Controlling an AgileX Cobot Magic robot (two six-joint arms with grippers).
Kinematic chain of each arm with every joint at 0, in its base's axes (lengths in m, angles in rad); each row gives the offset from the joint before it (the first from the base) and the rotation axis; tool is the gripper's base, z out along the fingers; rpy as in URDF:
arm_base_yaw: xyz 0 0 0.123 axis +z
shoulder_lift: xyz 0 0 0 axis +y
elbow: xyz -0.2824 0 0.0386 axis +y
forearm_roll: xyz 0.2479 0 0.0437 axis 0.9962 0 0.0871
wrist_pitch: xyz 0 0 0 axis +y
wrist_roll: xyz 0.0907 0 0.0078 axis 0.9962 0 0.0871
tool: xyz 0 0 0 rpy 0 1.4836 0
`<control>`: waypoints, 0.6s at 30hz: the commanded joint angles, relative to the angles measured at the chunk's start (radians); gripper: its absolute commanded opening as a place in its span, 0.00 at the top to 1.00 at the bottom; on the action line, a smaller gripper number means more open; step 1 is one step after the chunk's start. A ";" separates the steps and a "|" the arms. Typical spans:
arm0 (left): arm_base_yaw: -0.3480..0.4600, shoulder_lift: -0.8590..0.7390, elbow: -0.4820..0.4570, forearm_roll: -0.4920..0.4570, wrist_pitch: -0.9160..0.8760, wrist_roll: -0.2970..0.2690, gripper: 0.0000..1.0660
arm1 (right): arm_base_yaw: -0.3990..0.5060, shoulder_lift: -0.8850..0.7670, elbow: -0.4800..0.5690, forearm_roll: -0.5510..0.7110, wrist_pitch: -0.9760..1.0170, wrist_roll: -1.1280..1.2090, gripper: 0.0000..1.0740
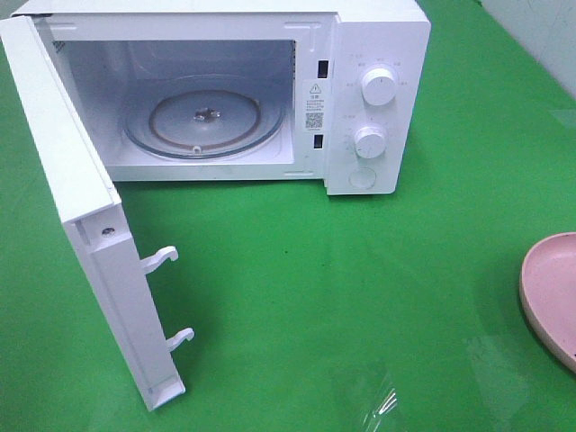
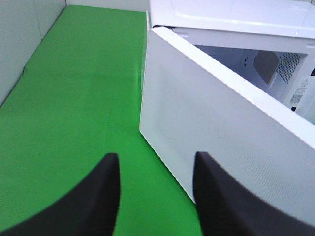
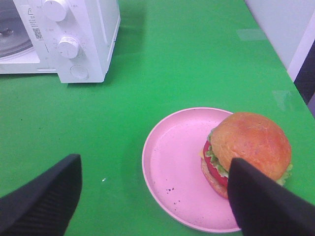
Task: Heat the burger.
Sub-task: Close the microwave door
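The right hand (image 3: 152,196) hangs above the bench with its fingers spread wide and nothing between them. One dark finger (image 3: 266,196) stands in front of the near side of the burger (image 3: 248,147) in its wrist view; whether it touches the bun I cannot tell. The burger sits on the pink plate (image 3: 172,172), pushed toward one edge of it, not centred. The plate lies on the right of the green bench (image 1: 360,297), well apart from the microwave (image 1: 378,99), and only its rim shows in the high view.

The left hand (image 2: 155,196) also holds nothing. Its fingers stand apart with the lower edge of the open microwave door (image 1: 81,225) between them in its wrist view.

Risks, as I judge them: a grip across the soft stacked layers could squeeze the lettuce and tomato out sideways, or shear the top bun off the patty. Since the burger sits off centre, a push from the finger might tip or slide the plate. The door swings far out to the left, and its latch hooks (image 1: 162,258) jut toward the path into the cavity, so a carried burger could catch there.

The burger stands upright, bun dome up. It is roughly round, so it has no clear long axis along the bench; its stack axis runs vertically.
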 commanded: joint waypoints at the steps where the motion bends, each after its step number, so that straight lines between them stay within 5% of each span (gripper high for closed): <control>1: 0.003 0.029 -0.006 -0.002 -0.087 -0.004 0.75 | -0.006 -0.025 0.001 0.005 -0.007 -0.008 0.29; 4: 0.003 0.080 0.009 0.007 -0.167 -0.003 1.00 | -0.006 -0.025 0.001 0.005 -0.007 -0.008 0.29; 18: 0.003 0.273 0.189 0.023 -0.665 0.026 1.00 | -0.006 -0.025 0.001 0.005 -0.007 -0.008 0.29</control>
